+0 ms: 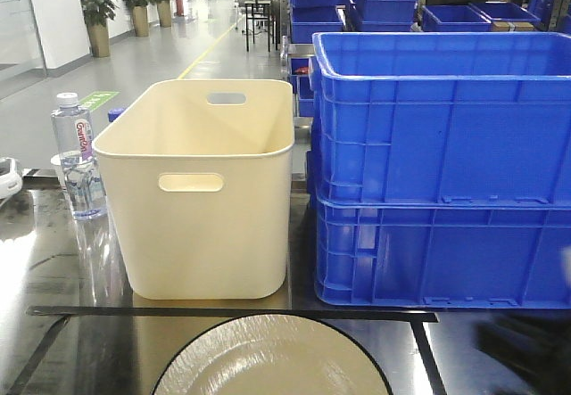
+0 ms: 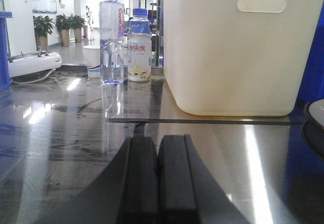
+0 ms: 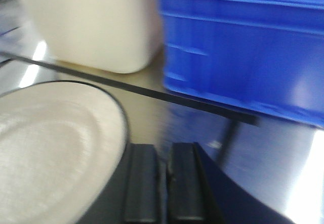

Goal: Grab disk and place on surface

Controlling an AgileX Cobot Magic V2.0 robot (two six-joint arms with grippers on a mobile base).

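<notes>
The disk (image 1: 268, 359) is a cream plate with a thin black rim, lying flat on the dark glossy surface (image 1: 53, 261) at the near edge, just inside a black tape line (image 1: 223, 311). In the right wrist view the disk (image 3: 50, 148) fills the lower left, and my right gripper (image 3: 163, 153) is moving fast high above the surface, to the right of the disk, fingers together with only a sliver between them and nothing held. That view is motion-blurred. My left gripper (image 2: 157, 145) hangs still well above the surface (image 2: 66, 133), shut and empty, with the disk's edge (image 2: 316, 118) far to its right.
A tall cream bin (image 1: 205, 199) stands behind the disk, with two stacked blue crates (image 1: 446, 172) to its right. A water bottle (image 1: 76, 159), a small milk bottle (image 2: 138, 47) and a paper cup (image 2: 92, 62) stand at the back left.
</notes>
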